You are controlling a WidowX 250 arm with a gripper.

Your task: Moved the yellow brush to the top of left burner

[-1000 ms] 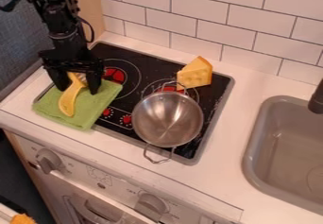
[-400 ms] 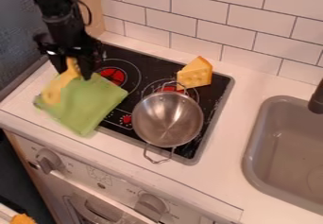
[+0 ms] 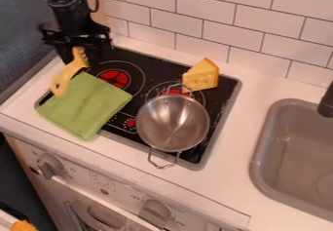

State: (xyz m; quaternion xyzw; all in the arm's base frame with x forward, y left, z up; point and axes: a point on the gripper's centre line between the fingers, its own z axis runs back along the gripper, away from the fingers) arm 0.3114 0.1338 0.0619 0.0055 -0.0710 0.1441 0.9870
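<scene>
At the upper left of the camera view, the black gripper point(image 3: 79, 59) is shut on the bristle end of the yellow brush point(image 3: 63, 78). The brush's handle slants down and left, beside the upper left edge of the green cloth. Right of the gripper is the left burner point(image 3: 114, 79), a red disc in a ring on the black stovetop. Part of the stovetop behind the gripper is hidden.
The green cloth point(image 3: 86, 105) lies over the stovetop's left front corner. A metal pot point(image 3: 173, 123) stands on the right side of the stove, with a cheese wedge point(image 3: 201, 75) behind it. The grey sink point(image 3: 299, 152) is at the far right.
The gripper has moved up and back with the brush, lifting it off the cloth. The green cloth has turned and shifted slightly, with more of it visible.
</scene>
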